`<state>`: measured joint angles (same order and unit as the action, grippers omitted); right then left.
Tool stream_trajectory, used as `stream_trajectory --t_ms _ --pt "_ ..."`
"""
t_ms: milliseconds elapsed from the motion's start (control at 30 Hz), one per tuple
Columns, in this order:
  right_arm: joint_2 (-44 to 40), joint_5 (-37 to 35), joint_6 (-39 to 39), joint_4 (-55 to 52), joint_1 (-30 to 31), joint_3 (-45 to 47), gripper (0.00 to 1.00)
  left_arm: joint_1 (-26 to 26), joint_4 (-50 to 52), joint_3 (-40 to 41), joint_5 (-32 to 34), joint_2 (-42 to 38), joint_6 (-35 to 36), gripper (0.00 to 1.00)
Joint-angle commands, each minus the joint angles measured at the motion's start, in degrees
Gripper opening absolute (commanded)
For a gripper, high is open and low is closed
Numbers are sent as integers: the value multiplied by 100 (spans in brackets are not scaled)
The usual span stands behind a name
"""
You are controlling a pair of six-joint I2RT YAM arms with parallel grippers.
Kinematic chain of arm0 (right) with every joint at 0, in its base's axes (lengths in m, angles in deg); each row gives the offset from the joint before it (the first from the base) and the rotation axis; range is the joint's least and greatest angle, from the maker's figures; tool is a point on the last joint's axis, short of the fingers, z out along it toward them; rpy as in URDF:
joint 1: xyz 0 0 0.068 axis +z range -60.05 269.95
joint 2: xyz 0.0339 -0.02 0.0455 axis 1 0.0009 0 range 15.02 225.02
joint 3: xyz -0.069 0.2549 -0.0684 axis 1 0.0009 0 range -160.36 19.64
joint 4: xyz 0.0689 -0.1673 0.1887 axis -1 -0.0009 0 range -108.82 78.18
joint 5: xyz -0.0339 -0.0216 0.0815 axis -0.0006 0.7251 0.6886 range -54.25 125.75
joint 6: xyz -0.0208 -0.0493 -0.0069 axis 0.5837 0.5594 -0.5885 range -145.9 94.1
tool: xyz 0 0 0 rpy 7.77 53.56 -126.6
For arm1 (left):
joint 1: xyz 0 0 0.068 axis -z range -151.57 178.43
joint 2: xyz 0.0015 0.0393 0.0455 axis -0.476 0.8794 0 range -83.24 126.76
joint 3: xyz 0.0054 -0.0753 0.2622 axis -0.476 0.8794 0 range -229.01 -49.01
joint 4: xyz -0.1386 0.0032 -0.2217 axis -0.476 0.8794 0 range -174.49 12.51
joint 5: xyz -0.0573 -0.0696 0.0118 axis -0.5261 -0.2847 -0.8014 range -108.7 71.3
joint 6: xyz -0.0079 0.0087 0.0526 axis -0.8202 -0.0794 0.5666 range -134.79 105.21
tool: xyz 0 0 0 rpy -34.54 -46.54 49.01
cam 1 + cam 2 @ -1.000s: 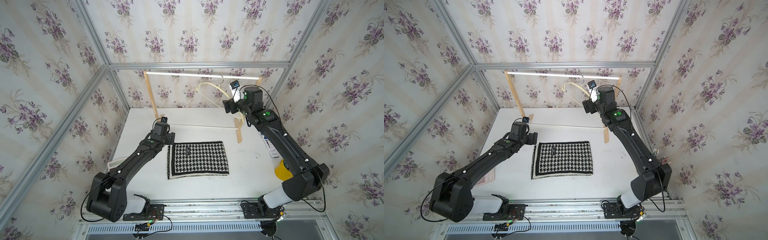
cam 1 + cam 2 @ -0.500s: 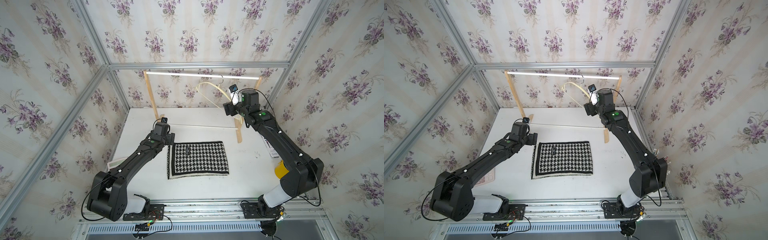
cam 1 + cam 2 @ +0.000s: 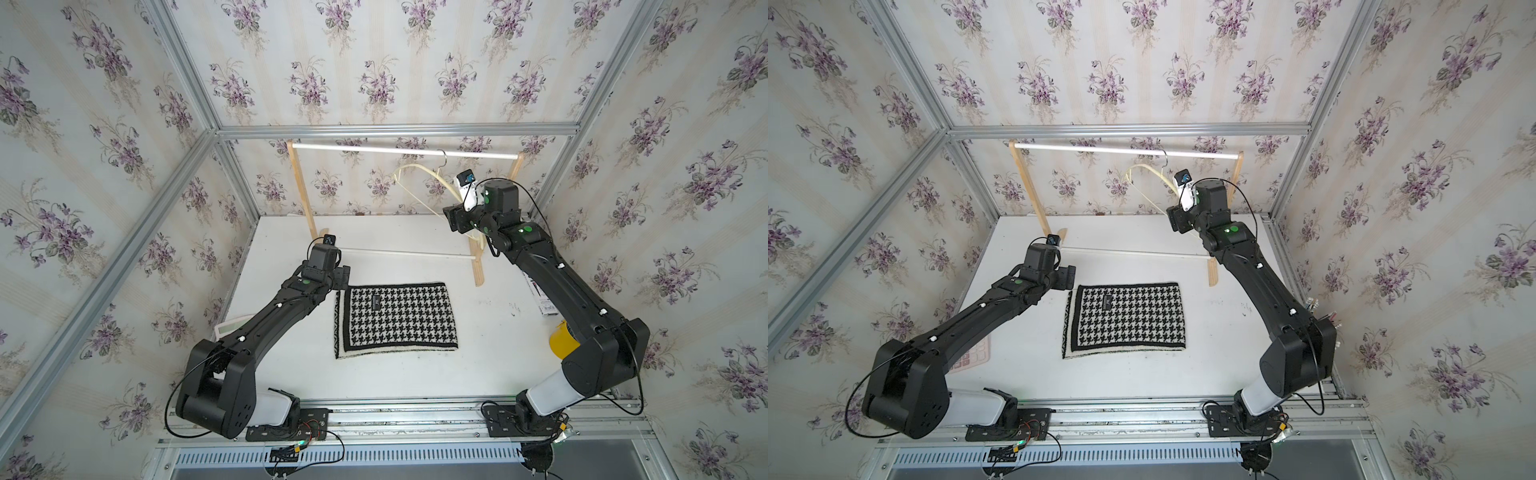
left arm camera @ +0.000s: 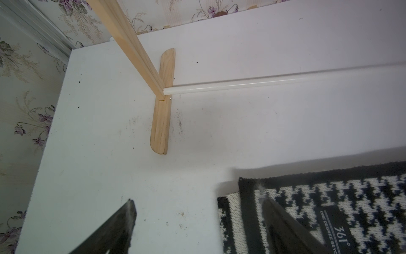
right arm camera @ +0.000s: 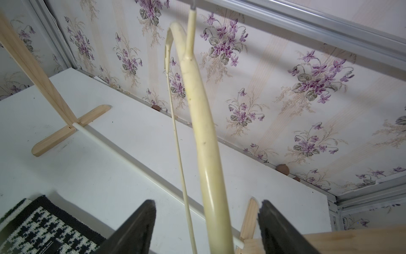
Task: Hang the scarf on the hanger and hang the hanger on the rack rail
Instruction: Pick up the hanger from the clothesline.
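The houndstooth scarf [image 3: 397,320] [image 3: 1125,318] lies flat and folded on the white table. My left gripper [image 3: 343,278] [image 3: 1069,276] [image 4: 196,198] is open at the scarf's far left corner [image 4: 329,209], with one finger over the black border and the other over bare table. The cream hanger [image 3: 446,183] [image 3: 1148,166] hangs by its wire hook from the rack's top rod. My right gripper [image 3: 451,218] [image 5: 207,206] is open, raised at the hanger's right end. The hanger's thick arm [image 5: 204,136] passes between its fingers with a gap on each side.
The wooden rack [image 3: 305,195] stands at the back with a white top rod [image 3: 405,149] and a low rod [image 3: 407,253] just beyond the scarf. A yellow object [image 3: 561,343] and a box [image 3: 540,299] lie under the right arm. A pale flat item [image 3: 976,353] lies under the left arm.
My right gripper has shifted slightly lower and nearer along the hanger's arm, and its jaws have narrowed around it. The left arm and the scarf have not moved.
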<state>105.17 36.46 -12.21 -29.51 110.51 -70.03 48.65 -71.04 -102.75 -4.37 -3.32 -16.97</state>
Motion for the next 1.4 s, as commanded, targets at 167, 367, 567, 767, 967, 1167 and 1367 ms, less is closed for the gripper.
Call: stream_trajectory --t_ms 167,367,567,767,967,1167,1367 --pt "4 96 -78 68 7 -112 67 23 -18 -75 70 72 67 91" --pt "170 90 -52 76 2 -138 65 41 -3 -80 121 69 93 91" --pt "291 53 -33 127 3 -174 60 43 21 -109 197 268 133 91" --pt "235 61 -50 168 8 -158 56 43 35 -137 222 294 149 91" --pt "146 81 -51 162 3 -143 48 60 35 -176 220 337 142 91" --pt "180 187 -60 158 5 -139 43 78 60 -198 237 373 143 91" --pt "205 272 -73 146 3 -139 33 95 70 -225 269 388 150 91"
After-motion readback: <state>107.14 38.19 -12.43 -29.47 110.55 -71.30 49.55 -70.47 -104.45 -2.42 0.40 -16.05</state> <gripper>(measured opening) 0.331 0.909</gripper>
